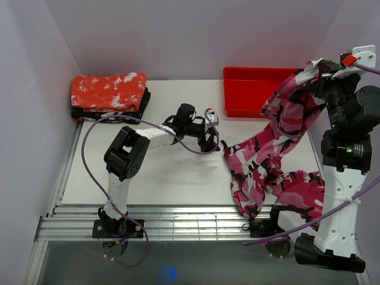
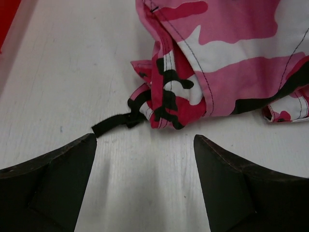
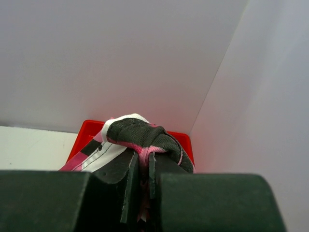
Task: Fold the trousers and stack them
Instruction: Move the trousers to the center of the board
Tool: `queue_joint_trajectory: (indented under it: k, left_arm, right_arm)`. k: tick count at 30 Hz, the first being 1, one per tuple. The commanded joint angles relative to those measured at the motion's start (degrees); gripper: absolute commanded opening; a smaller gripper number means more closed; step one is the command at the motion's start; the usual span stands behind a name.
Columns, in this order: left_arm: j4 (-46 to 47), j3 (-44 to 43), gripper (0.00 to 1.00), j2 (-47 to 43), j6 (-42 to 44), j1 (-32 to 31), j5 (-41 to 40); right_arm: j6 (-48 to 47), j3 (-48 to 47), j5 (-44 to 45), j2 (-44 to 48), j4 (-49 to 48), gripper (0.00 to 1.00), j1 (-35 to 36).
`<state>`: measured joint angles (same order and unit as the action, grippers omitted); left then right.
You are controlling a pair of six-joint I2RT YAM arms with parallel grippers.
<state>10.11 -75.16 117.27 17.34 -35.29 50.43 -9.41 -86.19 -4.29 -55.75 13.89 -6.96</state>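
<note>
**A:** Look at the trousers (image 1: pixel 273 154): pink camouflage, with hot pink, pale pink, white and black blotches and dark stitching along the seams. The right pincer (image 1: pixel 325 68) holds one end high at the far right, above the corner of the red bin (image 1: pixel 255 89).

**B:** From the right wrist you can see that pincer (image 3: pixel 144 164) pressed together on a bunched fold of the cloth. The rest hangs down, crumples on the right side of the table (image 1: pixel 166 172) and spills over the near edge by the right arm's base.

**A:** The left pincer (image 1: pixel 209 127) is low over the middle of the table, pointing at the cloth. Its wrist view shows it (image 2: pixel 145 141) spread wide and gripping nothing. A rumpled end of the trousers lies just ahead of it, and a black strap (image 2: pixel 111 124) trails out onto the white surface.

**B:** Give me the count.

**A:** One pair of trousers, one red bin, two arms and two pincers. There's also one folded red cloth (image 1: pixel 110 92) with white speckles at the far left, resting on something black (image 1: pixel 145 100) that I can't make out.
</note>
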Motion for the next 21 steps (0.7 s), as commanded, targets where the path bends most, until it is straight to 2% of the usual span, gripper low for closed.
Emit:
queue_joint_trajectory:
  k: [1,7,9,13,14,15,16,19,20,21]
  left_arm:
    - [3.25,-4.47,0.93,2.51,9.46,-0.31,10.46]
    - [3.34,-9.30,0.93,8.58,14.03,-3.64,14.33]
    - [2.81,-10.18,0.90,10.42,14.65,-4.52,14.95]
    - [0.27,-13.43,0.69,13.59,14.38,-5.67,16.27]
    - [-2.70,-14.22,0.60,14.03,14.91,-5.76,16.45]
    - [-4.20,-15.10,0.56,14.47,15.43,-5.76,16.54]
    - [-6.74,-15.98,0.42,14.74,15.35,-5.84,15.67]
    - [-13.68,-17.04,0.09,12.21,17.01,-4.36,13.64]
    - [-18.41,-14.87,0.00,8.54,17.11,-2.52,11.55]
    - [-18.81,-11.02,0.00,3.45,14.50,0.19,8.66]
  right_arm:
    - [0.44,-4.68,-0.80,-0.23,-2.38,0.08,0.02]
    - [1.24,-6.88,-0.89,-1.12,-1.41,0.08,0.02]
    - [1.24,-7.41,-0.98,-1.12,-0.97,0.08,0.02]
    - [1.06,-8.02,-0.45,-1.21,-0.53,0.08,0.02]
    - [0.97,-8.11,-0.36,-1.29,-0.53,0.08,0.02]
    - [0.88,-8.20,-0.36,-1.29,-0.53,0.08,0.02]
    - [0.71,-8.46,-0.36,-1.29,-0.53,0.08,0.02]
    - [-0.16,-8.20,0.25,-0.77,-0.53,0.08,0.02]
    - [-0.52,-6.29,0.69,-0.25,-0.88,0.08,0.02]
    - [-0.70,-3.83,0.95,0.72,-0.97,0.08,0.02]
